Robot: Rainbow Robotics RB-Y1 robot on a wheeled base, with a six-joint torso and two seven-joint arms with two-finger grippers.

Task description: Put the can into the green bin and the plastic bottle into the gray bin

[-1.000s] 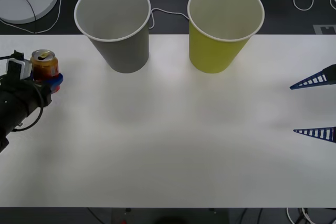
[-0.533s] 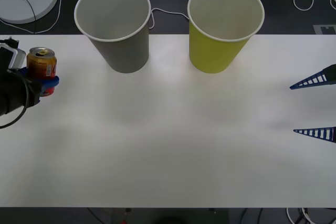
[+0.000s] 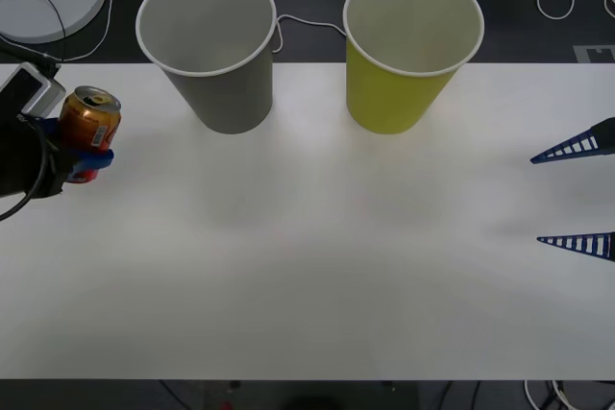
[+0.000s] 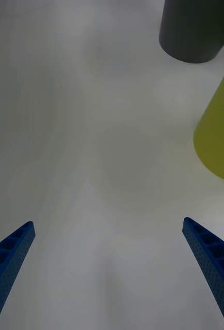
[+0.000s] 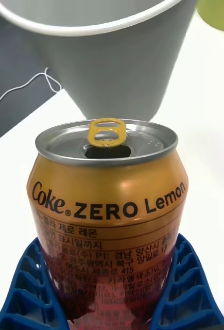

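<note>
Now, the scene line by line:

Left fingers [image 3: 85, 162]: closed round the lower part of the can [image 3: 89, 122]; in the left wrist view the two blue ribbed fingers [image 5: 32, 289] press the can [image 5: 107, 206] from both sides, with its opened top and pull-tab above them.

Change: half a second ago the can stood upright in the same grasp; now it leans, its top tipped toward the gray bin [image 3: 207, 45], and it sits a little higher and nearer that bin. It looks lifted off the table [image 3: 317, 266].

Meaning: the pick appears done and the carry begun.

Green bin [image 3: 411, 45]: well beyond the gray bin from the left fingers, so the can probably has to pass the gray one to reach it.

Gray bin, from the left wrist: directly past the can, close ahead of the fingers [image 5: 109, 56].

Right fingers [image 3: 577, 194]: spread wide and holding nothing, parked at the table's right edge, unmoved; the green bin [image 4: 220, 139] and gray bin [image 4: 196, 28] lie ahead of them.

Risk: the can's top is open, so further tilt could spill any liquid left inside.
</note>
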